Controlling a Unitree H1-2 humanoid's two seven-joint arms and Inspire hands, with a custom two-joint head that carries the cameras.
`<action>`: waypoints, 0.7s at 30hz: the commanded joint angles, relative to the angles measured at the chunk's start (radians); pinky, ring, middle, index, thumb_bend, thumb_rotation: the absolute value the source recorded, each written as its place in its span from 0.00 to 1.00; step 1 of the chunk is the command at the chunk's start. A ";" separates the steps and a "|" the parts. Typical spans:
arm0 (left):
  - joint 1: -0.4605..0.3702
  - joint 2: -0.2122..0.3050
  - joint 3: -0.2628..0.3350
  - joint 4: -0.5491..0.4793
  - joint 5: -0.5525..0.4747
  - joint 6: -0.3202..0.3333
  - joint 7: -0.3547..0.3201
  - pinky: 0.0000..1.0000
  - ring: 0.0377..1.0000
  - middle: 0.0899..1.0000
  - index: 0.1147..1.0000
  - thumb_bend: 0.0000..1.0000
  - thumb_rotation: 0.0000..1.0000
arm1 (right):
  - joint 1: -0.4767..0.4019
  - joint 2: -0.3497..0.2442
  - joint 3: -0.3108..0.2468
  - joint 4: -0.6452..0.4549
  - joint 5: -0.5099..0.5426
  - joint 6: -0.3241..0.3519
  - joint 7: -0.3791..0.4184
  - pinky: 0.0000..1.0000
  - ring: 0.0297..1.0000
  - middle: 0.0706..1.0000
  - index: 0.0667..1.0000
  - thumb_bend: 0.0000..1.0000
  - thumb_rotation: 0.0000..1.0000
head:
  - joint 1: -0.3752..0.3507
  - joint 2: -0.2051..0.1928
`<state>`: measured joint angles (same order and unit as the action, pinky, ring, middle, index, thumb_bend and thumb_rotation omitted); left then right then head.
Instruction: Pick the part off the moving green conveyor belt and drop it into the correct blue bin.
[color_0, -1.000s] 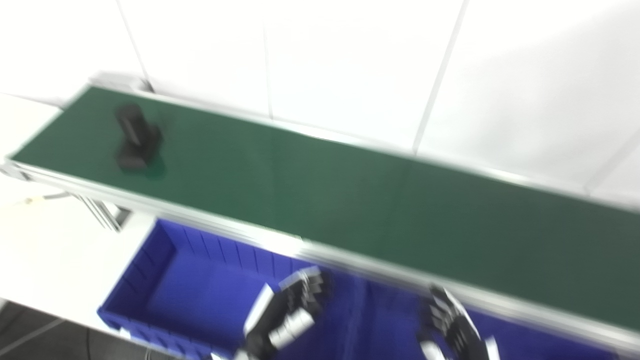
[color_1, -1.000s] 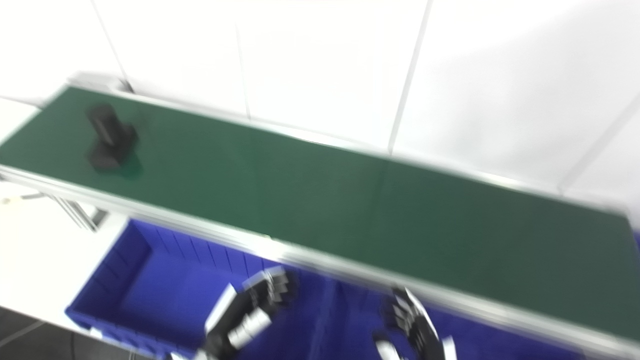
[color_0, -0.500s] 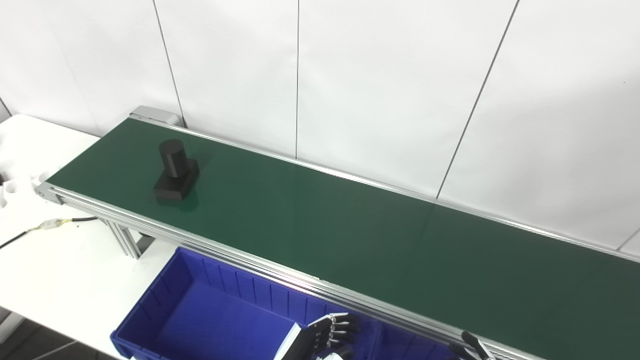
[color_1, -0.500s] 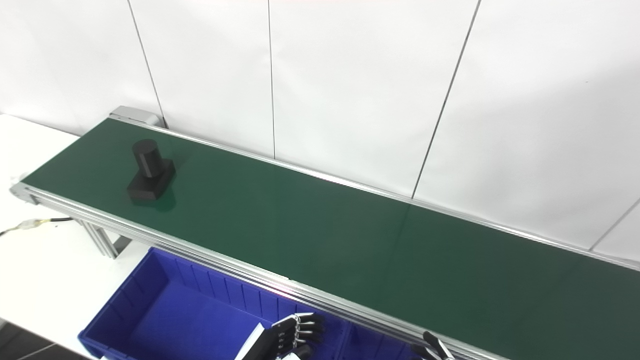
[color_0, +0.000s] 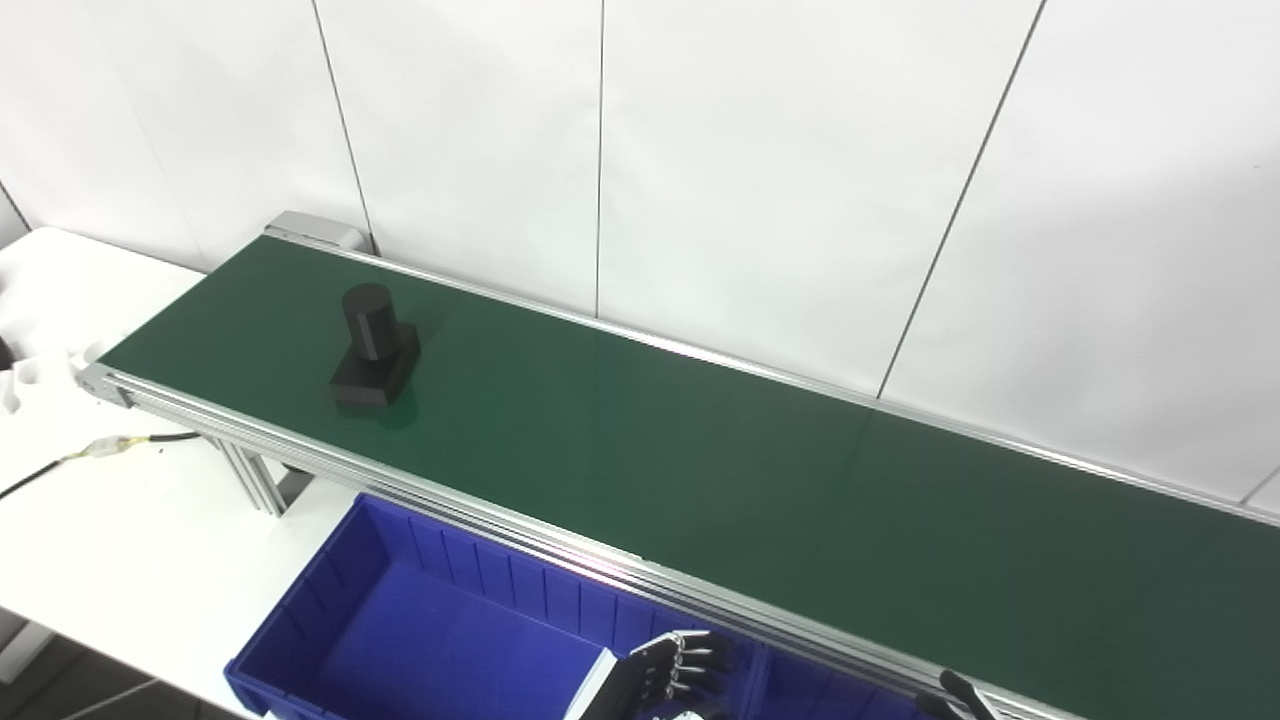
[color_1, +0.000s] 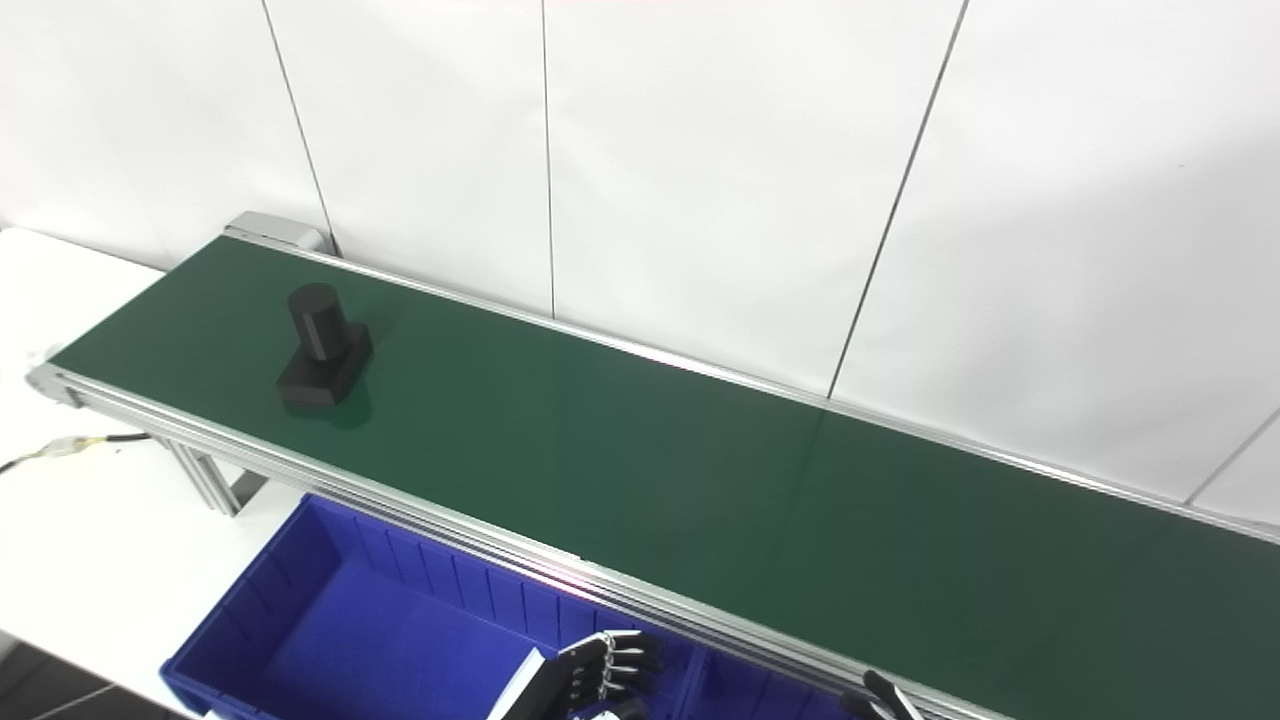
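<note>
Toward the far left end of the green conveyor belt (color_0: 700, 450), in the left eye view, the black part (color_0: 373, 345) stands with its round post up on a square block, untouched and well apart from both arms. Nothing of the task is done yet by this view: the part has not been picked, and the blue bin (color_0: 330, 610) below the belt's near rail shows a bare floor in its left compartment. The left robot hand (color_0: 668, 678) hangs low over the bin at the picture's bottom edge, its fingers loosely spread and holding nothing. Only a dark fingertip of the right robot hand (color_0: 955, 692) shows at the bottom edge, so I cannot tell whether it is spread or closed. A white bench (color_0: 120, 540) carries the belt frame, and a thin cable (color_0: 100, 450) lies on it at left. No brand, label or writing can be read.

From the right eye view the same holds: the part (color_1: 323, 347) sits on the belt near its left end, the left robot hand (color_1: 598, 678) waits empty over the bin (color_1: 270, 610), and the right robot hand (color_1: 880, 695) is cut off by the frame. What is left, I judge, is everything: meeting the part, grasping it, carrying it over and releasing it into the proper bin. No lettering is legible here either.
</note>
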<state>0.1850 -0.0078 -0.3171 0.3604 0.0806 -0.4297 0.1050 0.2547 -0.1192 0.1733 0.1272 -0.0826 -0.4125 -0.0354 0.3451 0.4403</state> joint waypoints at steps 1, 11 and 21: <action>-0.020 -0.006 -0.009 -0.020 -0.004 -0.040 0.012 0.60 0.65 0.69 0.72 0.74 0.65 | 0.002 -0.011 0.000 -0.056 -0.007 -0.057 -0.007 0.60 0.68 0.74 0.83 0.35 0.34 | -0.005 0.002; -0.014 0.005 -0.006 -0.030 -0.004 -0.040 0.009 0.60 0.65 0.69 0.72 0.75 0.66 | 0.049 -0.014 0.009 -0.187 -0.096 -0.057 -0.045 0.56 0.66 0.72 0.82 0.33 0.36 | -0.034 0.004; -0.011 0.014 -0.002 -0.037 -0.010 -0.040 0.003 0.60 0.65 0.69 0.73 0.76 0.67 | 0.067 0.000 -0.043 -0.383 -0.103 -0.006 -0.025 0.58 0.69 0.75 0.85 0.34 0.41 | -0.052 0.003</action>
<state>0.1855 0.0056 -0.3164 0.3572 0.0709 -0.4297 0.1057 0.3272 -0.1202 0.1403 -0.1934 -0.1861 -0.4124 -0.0661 0.2930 0.4433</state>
